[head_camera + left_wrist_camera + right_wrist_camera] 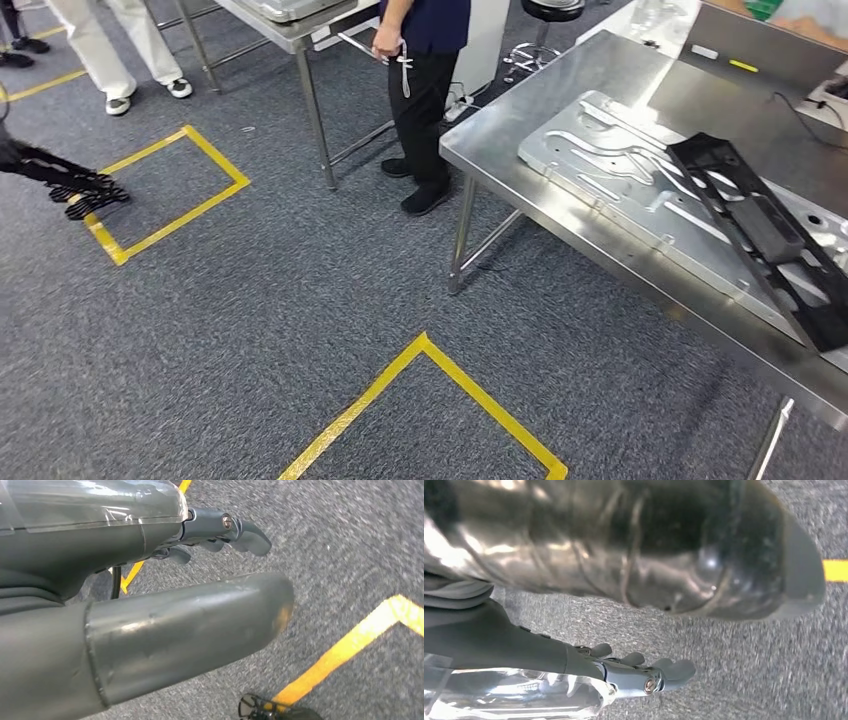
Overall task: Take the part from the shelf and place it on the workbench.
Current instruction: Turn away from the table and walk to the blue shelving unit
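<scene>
Both hands hang over the carpet holding nothing: the left hand [200, 565] shows its thumb [190, 630] straight and its darker fingers [240, 532] loosely extended, apart from the thumb. The right hand [634, 630] lies the same way, fingers [674, 669] spread off the thumb. Yellow tape [430, 400] marks the floor nearest. At two o'clock the black part [760, 235] already lies across a metal plate [600, 160] on the workbench [500, 140]. Best now to keep the arms low, away from the bench edge. At twelve o'clock stands a person [425, 90].

The black part [765, 235] and workbench [560, 130] run off the picture's right edge.
</scene>
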`<action>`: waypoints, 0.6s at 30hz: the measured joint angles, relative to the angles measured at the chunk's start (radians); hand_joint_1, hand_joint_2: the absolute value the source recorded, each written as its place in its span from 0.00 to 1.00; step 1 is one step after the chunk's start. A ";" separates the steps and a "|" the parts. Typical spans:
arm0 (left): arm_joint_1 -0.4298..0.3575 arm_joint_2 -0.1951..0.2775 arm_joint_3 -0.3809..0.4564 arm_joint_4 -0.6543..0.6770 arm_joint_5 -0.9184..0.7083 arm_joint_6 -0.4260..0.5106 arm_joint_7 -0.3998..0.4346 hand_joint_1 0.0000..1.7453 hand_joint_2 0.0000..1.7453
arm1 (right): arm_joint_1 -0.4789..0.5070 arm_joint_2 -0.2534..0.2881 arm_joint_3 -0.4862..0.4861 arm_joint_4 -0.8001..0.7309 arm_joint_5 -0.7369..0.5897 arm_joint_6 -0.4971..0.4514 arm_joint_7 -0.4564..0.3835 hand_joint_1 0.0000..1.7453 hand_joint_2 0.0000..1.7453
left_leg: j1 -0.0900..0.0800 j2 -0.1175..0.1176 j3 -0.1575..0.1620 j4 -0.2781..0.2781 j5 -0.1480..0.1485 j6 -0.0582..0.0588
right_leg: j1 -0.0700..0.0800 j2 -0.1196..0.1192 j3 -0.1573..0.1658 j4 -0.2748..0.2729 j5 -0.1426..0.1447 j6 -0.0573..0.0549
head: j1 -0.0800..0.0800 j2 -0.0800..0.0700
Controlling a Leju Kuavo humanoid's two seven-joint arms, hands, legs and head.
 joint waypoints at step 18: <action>-0.002 -0.004 0.002 0.000 -0.003 0.000 -0.005 0.00 0.00 | 0.004 -0.005 0.000 0.002 0.008 0.002 0.007 0.00 0.00 | 0.001 -0.003 -0.144 0.282 -0.117 -0.051 | 0.002 -0.031 0.066 -0.186 0.126 -0.050 | -0.003 0.000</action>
